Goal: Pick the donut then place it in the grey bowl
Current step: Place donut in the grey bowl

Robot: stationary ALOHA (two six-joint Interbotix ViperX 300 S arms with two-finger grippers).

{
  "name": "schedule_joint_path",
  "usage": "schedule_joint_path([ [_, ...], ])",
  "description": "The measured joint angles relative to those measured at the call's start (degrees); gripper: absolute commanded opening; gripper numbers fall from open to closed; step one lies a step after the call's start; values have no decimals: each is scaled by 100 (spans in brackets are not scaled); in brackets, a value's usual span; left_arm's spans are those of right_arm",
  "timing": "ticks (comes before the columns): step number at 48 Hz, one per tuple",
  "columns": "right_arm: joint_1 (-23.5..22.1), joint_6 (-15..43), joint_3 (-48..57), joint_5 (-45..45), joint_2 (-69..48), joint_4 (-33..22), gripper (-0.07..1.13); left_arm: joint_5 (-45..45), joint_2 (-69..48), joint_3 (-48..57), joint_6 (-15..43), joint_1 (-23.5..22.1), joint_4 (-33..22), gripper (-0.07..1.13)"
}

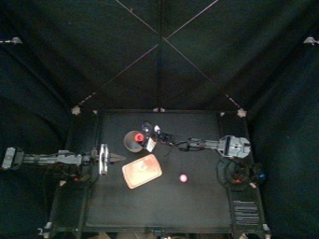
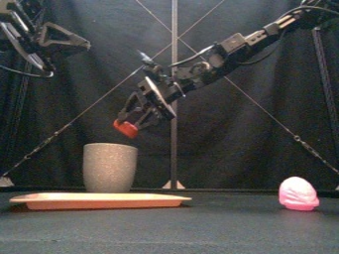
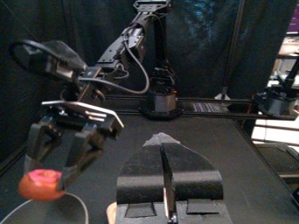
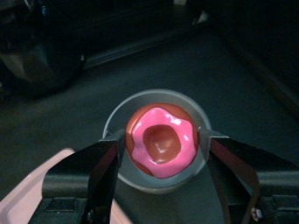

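Where the right arm reaches in past the middle of the table, the right gripper has its jaws closed partway on the red donut, one jaw at each side of it (in the right wrist view the donut's hollow faces the camera). The left gripper, jaws pressed together and holding nothing, rests above the table's left side. The black table carries a pink tray lying flat near the front, and a pink toy well apart to its right. Black curtains close the back and sides. The donut hangs in the air in the gripper, directly over the open mouth of the upright grey bowl and clear of its rim. The bowl stands just behind the tray.
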Motion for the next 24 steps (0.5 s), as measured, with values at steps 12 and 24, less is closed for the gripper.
schedule_joint_path([
  [12, 0, 44, -1354, 1942, 791, 149, 64, 0, 0, 26, 0, 0, 0, 1],
  [24, -9, 97, -2109, 2628, 1371, -62, 84, -9, 0, 105, 0, 0, 0, 1],
])
